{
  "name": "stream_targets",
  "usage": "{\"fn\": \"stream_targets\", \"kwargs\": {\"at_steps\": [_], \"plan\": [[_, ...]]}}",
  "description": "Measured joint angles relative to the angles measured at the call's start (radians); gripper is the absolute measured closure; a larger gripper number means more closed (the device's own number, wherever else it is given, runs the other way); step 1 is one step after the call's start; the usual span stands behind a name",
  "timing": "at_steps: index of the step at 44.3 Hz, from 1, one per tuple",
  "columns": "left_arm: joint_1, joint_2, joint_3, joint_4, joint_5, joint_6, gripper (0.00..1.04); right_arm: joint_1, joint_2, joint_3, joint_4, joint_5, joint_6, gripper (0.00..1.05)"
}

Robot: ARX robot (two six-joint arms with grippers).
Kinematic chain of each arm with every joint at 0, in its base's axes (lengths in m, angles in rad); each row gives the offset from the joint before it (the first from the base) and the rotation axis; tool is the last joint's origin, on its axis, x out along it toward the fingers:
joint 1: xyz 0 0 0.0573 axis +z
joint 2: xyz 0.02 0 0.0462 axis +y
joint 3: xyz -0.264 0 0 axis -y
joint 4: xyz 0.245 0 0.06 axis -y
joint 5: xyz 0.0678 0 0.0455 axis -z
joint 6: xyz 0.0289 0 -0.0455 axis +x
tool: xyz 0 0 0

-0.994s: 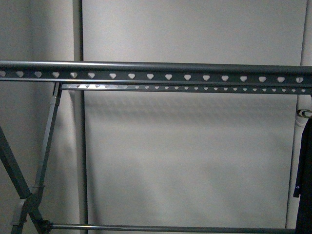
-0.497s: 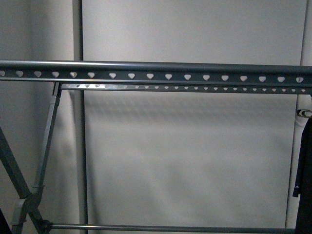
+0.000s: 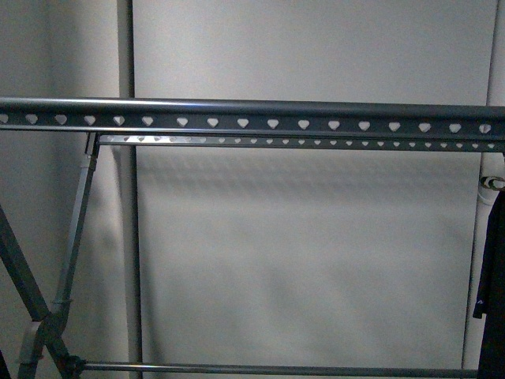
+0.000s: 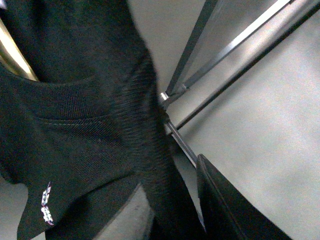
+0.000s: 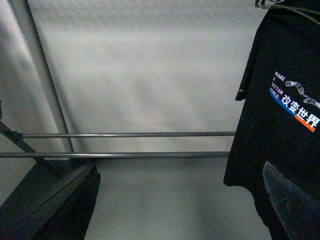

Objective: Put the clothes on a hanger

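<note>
We should raise the shirt [image 4: 75, 125], which hangs close against the left wrist camera with what looks like its brass hook [image 4: 15, 55] beside it, until that hook clears the rail [image 3: 252, 110], then settle it on a free stretch left of the other garment [image 3: 493, 268]. The right jaws stand released and empty. We cannot tell the state of the left jaws, cloth covering one side, and from the front only a sliver of the shirt shows, at the bottom left corner.
</note>
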Motion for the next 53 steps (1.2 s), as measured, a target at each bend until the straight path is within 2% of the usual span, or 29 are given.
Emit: {"fn": "stream_targets", "kwargs": {"at_steps": [4, 6, 8, 14, 18, 22, 25, 29, 37, 41, 42, 45, 48, 53], "plan": [[-0.002, -0.064, -0.108, 0.041, 0.085, 0.0, 0.97, 0.0, 0.0, 0.0, 0.0, 0.0, 0.0, 0.07], [-0.003, -0.101, -0.164, 0.057, 0.125, 0.0, 1.01, 0.0, 0.0, 0.0, 0.0, 0.0, 0.0, 0.07], [-0.003, -0.134, -0.207, 0.064, 0.161, 0.008, 1.01, 0.0, 0.0, 0.0, 0.0, 0.0, 0.0, 0.07], [-0.015, -0.337, -0.423, 0.067, 0.374, 0.113, 1.01, 0.0, 0.0, 0.0, 0.0, 0.0, 0.0, 0.07], [-0.04, -0.446, -0.505, 0.013, 0.526, 0.219, 1.01, 0.0, 0.0, 0.0, 0.0, 0.0, 0.0, 0.07], [-0.092, -0.546, -0.55, -0.087, 0.741, 0.385, 1.01, 0.0, 0.0, 0.0, 0.0, 0.0, 0.0, 0.07], [-0.117, -0.575, -0.549, -0.13, 0.839, 0.482, 1.01, 0.0, 0.0, 0.0, 0.0, 0.0, 0.0, 0.07], [-0.15, -0.602, -0.54, -0.203, 1.023, 0.7, 1.01, 0.0, 0.0, 0.0, 0.0, 0.0, 0.0, 0.07], [-0.15, -0.579, -0.52, -0.179, 1.229, 1.098, 1.01, 0.0, 0.0, 0.0, 0.0, 0.0, 0.0, 0.07], [-0.123, -0.525, -0.452, -0.317, 1.355, 1.375, 1.01, 0.0, 0.0, 0.0, 0.0, 0.0, 0.0, 0.07], [-0.121, -0.515, -0.441, -0.339, 1.37, 1.419, 1.01, 0.0, 0.0, 0.0, 0.0, 0.0, 0.0, 0.07], [-0.112, -0.453, -0.375, -0.454, 1.394, 1.695, 1.01, 0.0, 0.0, 0.0, 0.0, 0.0, 0.0, 0.07], [-0.115, -0.413, -0.341, -0.5, 1.398, 1.844, 1.01, 0.0, 0.0, 0.0, 0.0, 0.0, 0.0, 0.07], [-0.138, -0.376, -0.321, -0.5, 1.397, 1.989, 1.01, 0.0, 0.0, 0.0, 0.0, 0.0, 0.0, 0.07]]}}
